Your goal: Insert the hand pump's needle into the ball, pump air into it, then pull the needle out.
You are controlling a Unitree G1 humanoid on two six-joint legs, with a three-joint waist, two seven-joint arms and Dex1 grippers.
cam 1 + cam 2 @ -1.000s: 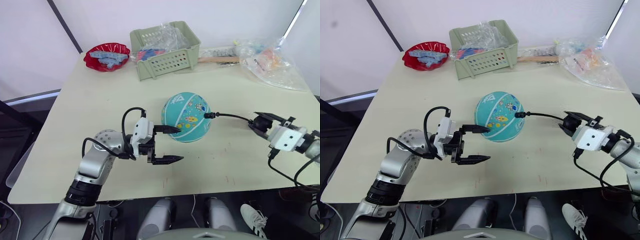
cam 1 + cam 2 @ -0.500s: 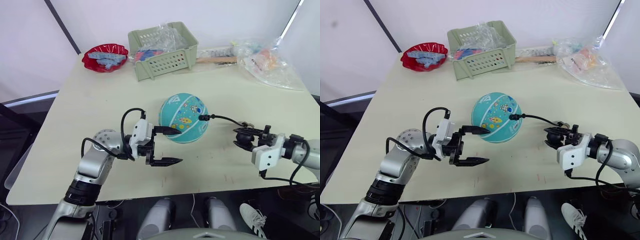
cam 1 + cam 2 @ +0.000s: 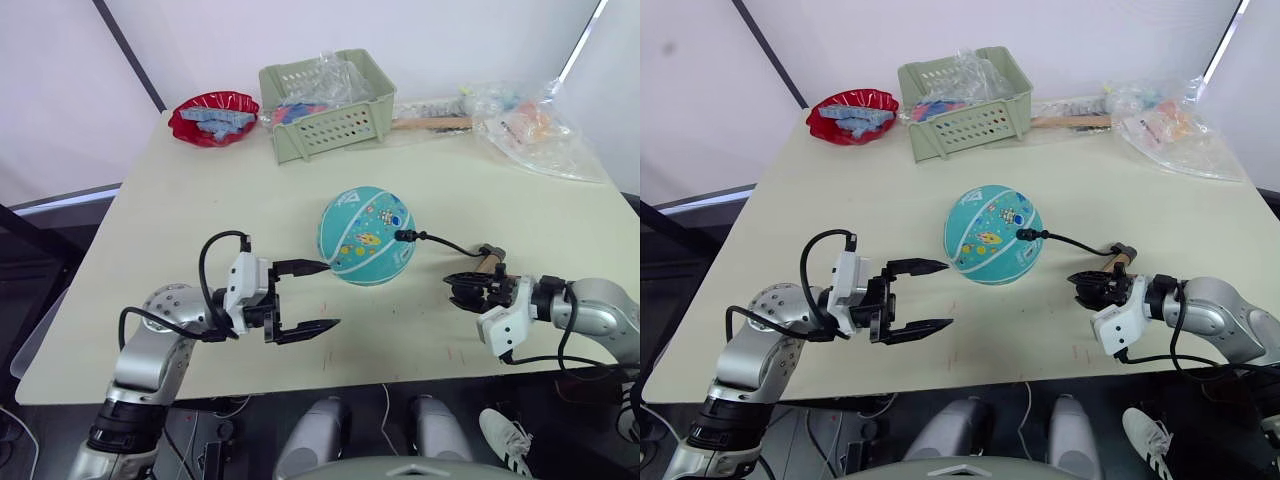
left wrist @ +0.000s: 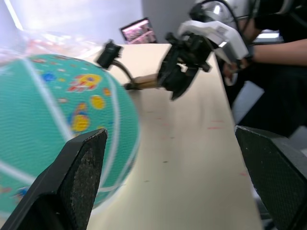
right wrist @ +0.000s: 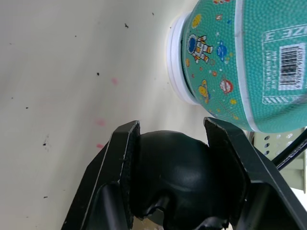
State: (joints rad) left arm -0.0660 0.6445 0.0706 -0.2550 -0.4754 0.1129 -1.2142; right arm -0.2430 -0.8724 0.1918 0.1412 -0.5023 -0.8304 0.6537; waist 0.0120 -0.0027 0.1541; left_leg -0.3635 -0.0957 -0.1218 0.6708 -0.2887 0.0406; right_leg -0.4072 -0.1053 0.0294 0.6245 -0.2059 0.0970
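we see the ball resting on a white ring near the middle of the desk, with bare tabletop on every side of it. the needle fitting sits against the ball's right side, its metal tip too small for us to make out. a thin black hose runs from it across the desk to the hand pump, which lies toward the right part of the front edge. the right gripper is there, its two fingers clamped on the pump's black handle end. the left gripper hovers front-left of the ball, close but apart from it, fingers spread wide and holding nothing. along the back edge we note a red bowl, a green basket and a clear plastic bag, all well apart from the ball.
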